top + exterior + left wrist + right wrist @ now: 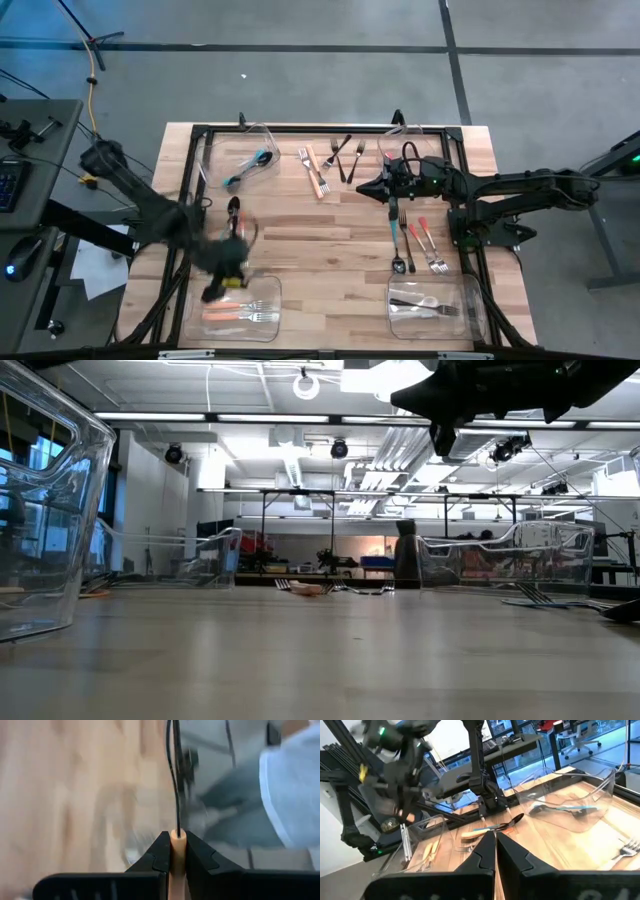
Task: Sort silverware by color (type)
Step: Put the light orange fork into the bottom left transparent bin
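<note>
High view — forks (345, 155) beside bin (240, 155)

The table (330, 235) was pale wood with a black frame. Clear plastic bins (432, 305) held silverware: a teal-handled spoon (248, 166) and orange-handled forks (240, 314). Loose forks with red-orange handles (424, 240) lay beside a black spoon (397, 243). The left gripper (178, 849) was black, clamping a peach-orange handle (177, 865).
</note>
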